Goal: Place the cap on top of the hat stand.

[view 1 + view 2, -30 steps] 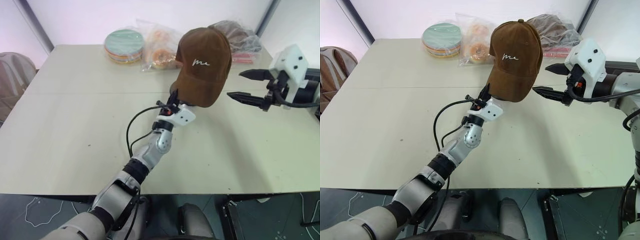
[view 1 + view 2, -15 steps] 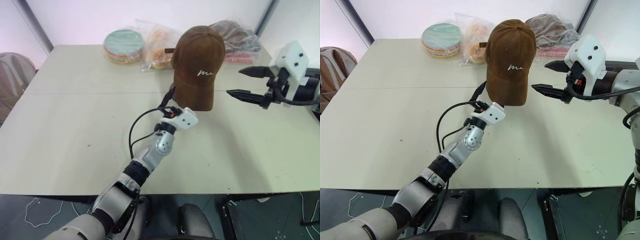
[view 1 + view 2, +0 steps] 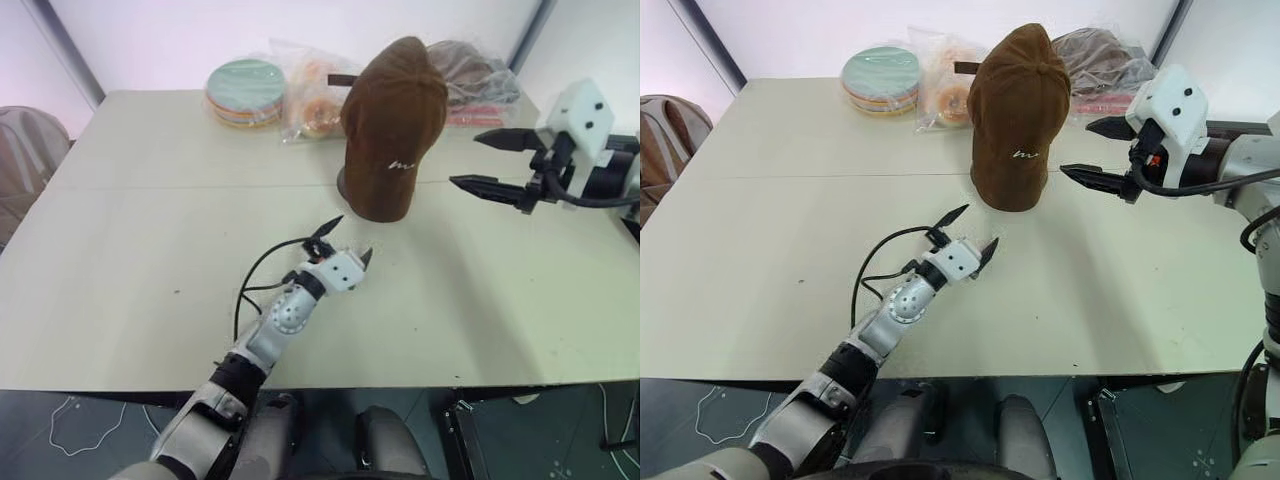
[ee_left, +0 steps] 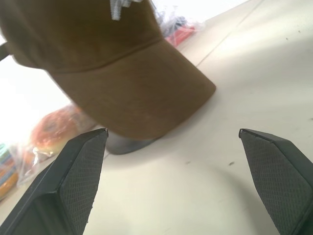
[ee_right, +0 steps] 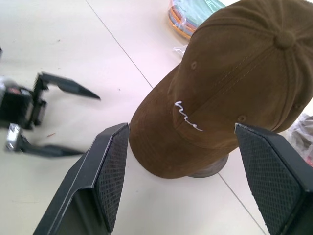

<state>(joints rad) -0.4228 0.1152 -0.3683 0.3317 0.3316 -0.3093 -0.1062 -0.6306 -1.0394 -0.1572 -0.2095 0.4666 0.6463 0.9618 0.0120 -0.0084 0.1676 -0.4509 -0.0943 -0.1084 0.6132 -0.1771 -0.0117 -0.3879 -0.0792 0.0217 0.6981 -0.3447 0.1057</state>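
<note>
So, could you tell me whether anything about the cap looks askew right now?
Yes: the cap hangs tilted on the hat stand, brim drooping almost to the table, hiding all but the base.

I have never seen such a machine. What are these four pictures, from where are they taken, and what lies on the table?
This is a humanoid robot with two arms; each ends in two black fingers. Two pictures come from its head, looking down over a pale table. The other two come from a camera on each wrist, so the dark wedges at their bottom edges are that arm's own fingers. A brown cap sits on a hat stand, whose base peeks out beneath the brim. The left gripper is open and holds nothing. The right gripper hovers open beside the cap. At the far edge lie stacked plates and plastic-wrapped goods.
</note>
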